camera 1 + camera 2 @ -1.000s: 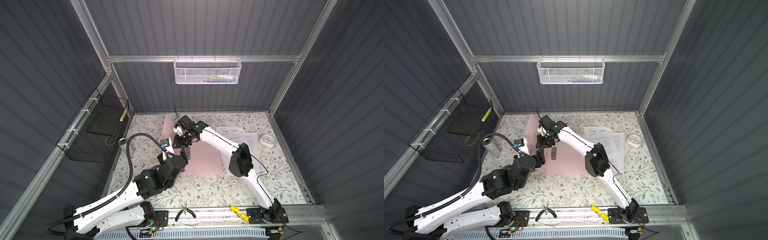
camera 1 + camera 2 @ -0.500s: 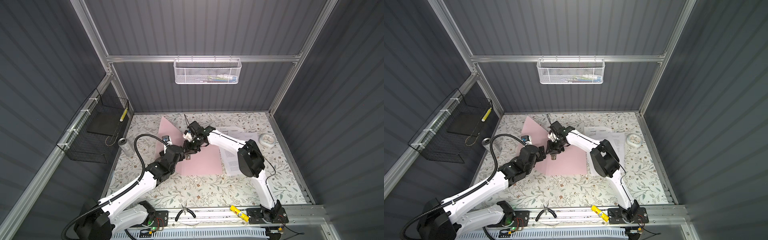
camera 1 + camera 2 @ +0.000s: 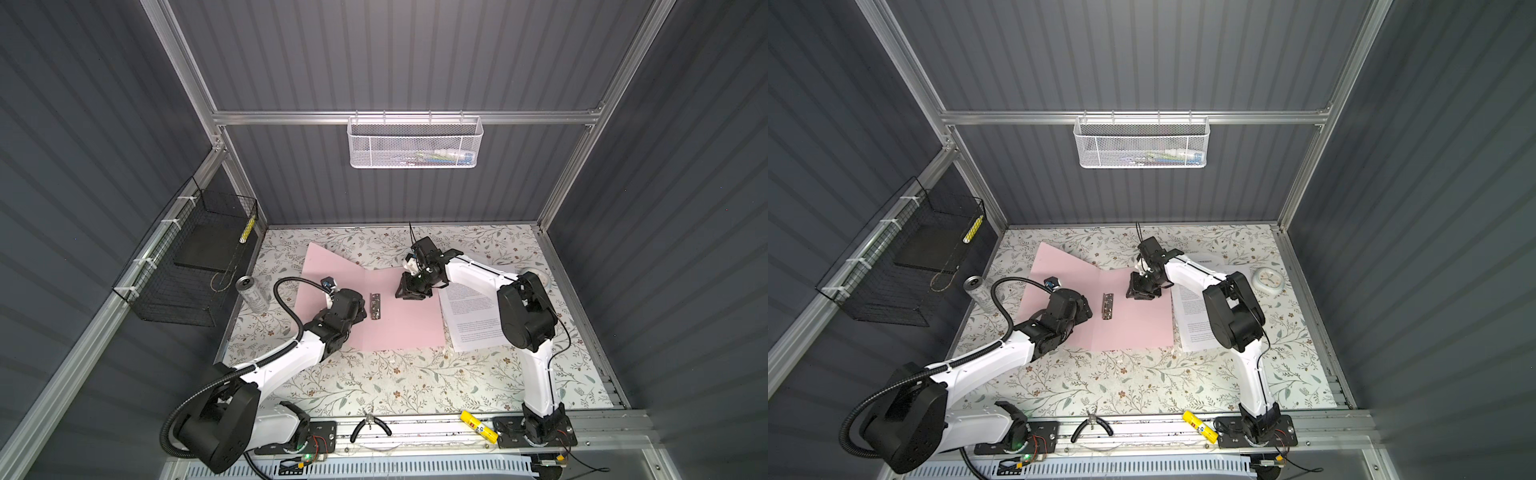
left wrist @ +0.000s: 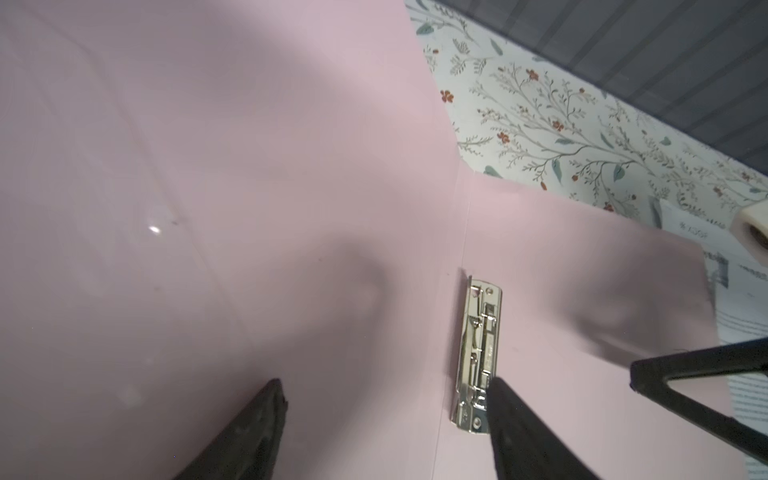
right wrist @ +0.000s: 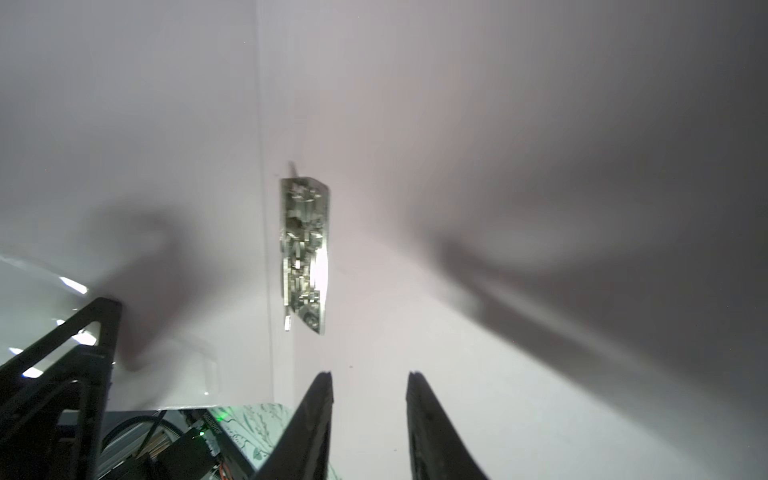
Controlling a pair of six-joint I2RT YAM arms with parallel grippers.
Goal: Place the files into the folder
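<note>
Lying open, folder [image 3: 399,328] under L tool [image 4: 384,384] & R tool [image 5: 370,374]

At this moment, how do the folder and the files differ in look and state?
The folder is pale pink and plain; the files are white sheets with black print. The folder lies opened out, a metal clip by its fold; the files are loose overlapping sheets beside it. The left gripper and right gripper hang over the folder; neither is over the files. Both are thin and rest on the floral table.

One folder [image 3: 407,320] — one clip [image 3: 375,306] — one can [image 3: 252,294]
</note>
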